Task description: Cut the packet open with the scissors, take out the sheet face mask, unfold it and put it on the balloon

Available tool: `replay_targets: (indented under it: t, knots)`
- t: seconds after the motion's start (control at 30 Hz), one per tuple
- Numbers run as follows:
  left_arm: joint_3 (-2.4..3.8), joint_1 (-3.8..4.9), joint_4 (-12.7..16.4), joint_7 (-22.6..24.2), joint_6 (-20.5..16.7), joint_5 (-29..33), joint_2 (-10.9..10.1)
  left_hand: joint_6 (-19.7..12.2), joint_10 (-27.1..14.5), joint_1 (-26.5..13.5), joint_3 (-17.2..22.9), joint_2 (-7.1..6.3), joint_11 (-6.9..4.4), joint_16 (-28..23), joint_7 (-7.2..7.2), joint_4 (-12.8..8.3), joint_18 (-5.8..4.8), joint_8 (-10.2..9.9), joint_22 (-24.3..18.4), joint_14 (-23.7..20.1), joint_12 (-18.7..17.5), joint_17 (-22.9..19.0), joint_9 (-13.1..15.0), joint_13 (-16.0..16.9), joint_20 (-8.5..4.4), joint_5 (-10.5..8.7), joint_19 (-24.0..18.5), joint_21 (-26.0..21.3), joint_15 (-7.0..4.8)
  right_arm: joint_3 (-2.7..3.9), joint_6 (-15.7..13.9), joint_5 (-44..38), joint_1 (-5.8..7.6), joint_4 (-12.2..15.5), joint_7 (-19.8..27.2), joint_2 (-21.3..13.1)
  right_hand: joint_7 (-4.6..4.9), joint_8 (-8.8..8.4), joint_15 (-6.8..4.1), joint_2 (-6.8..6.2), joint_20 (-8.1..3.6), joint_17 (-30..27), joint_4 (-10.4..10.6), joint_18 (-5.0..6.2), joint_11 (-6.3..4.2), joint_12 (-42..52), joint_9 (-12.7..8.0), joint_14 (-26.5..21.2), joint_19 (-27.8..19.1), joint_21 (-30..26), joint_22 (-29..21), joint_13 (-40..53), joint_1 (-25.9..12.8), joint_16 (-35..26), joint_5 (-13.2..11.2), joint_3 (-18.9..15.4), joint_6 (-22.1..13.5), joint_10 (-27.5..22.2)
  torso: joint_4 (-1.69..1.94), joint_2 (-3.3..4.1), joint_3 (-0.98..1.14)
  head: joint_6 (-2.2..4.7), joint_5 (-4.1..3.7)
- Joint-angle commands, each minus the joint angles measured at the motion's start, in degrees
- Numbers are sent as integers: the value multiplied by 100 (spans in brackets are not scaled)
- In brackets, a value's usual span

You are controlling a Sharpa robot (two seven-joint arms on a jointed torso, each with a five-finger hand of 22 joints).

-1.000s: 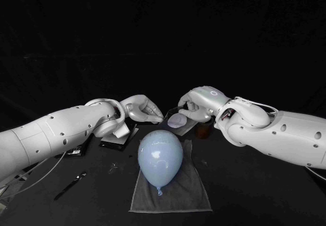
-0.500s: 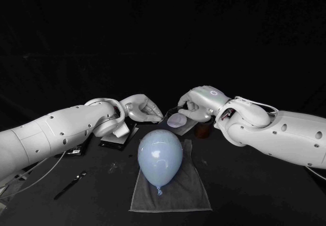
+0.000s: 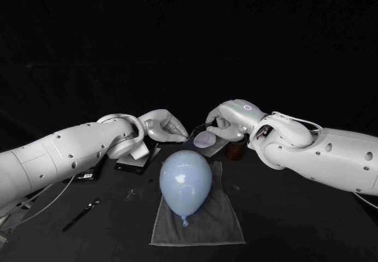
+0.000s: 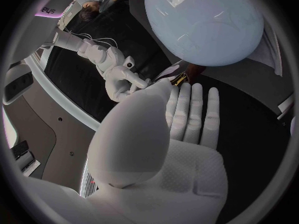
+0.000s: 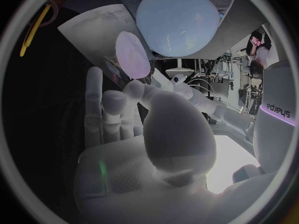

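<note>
A pale blue balloon [image 3: 185, 180] [image 5: 177, 21] [image 4: 206, 22] lies on a grey towel [image 3: 206, 224] in the middle of the table. Just beyond its far end hangs the sheet mask [image 3: 205, 140] [image 5: 132, 55], still a small folded oval, pinched by my right hand [image 3: 223, 121] [image 5: 124, 119]. My left hand [image 3: 163, 127] [image 4: 181, 119] faces it, fingertips right at the mask's edge; whether they grip it is hidden. The cut packet [image 5: 93, 27] [image 3: 135, 158] lies flat under my left wrist. Dark scissors [image 3: 80, 214] lie at the front left.
A small brown object [image 3: 234, 150] [image 4: 181, 79] stands on the table below my right hand, beside the balloon's far end. A dark flat item [image 3: 88, 174] sits under my left forearm.
Hardly anything: the folded mask is still between the two hands, which stay where they were.
</note>
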Motion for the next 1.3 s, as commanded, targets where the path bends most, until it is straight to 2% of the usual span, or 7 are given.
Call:
replay_targets:
  t: [0.03,0.8,1.3]
  knots:
    - [4,1,16,120,-58,-37,-1,-6,-49,-72,43,-53,14,-39,28,-2,-29,-26,7,37,-16,12,6,-1,0,13,-7,-26,8,7,37,0,7,-13,-40,9,4,83,1,50,16,10,-36,115,0,-18,331,31,4,6,6,4,-2,6,29,1,38,34,0,1,2,0,1]
    - [2,-2,-6,112,-19,-13,32,0,-56,-96,202,-62,5,-58,21,-62,-31,-23,5,45,-2,40,22,8,0,16,-13,-35,1,8,35,1,7,4,-39,30,4,83,1,50,16,10,-36,115,0,-18,331,31,4,6,6,4,-2,6,29,1,38,34,-8,2,4,-30,12]
    - [-34,-10,40,148,-93,-191,67,16,-41,-78,299,-84,-2,-63,15,-110,-27,-13,7,61,9,54,35,12,-1,15,-5,-33,-4,14,59,57,7,6,-65,54,2,86,-2,50,15,0,-46,116,-2,-34,329,36,10,8,9,3,-1,-10,29,7,39,44,0,0,2,-57,4]
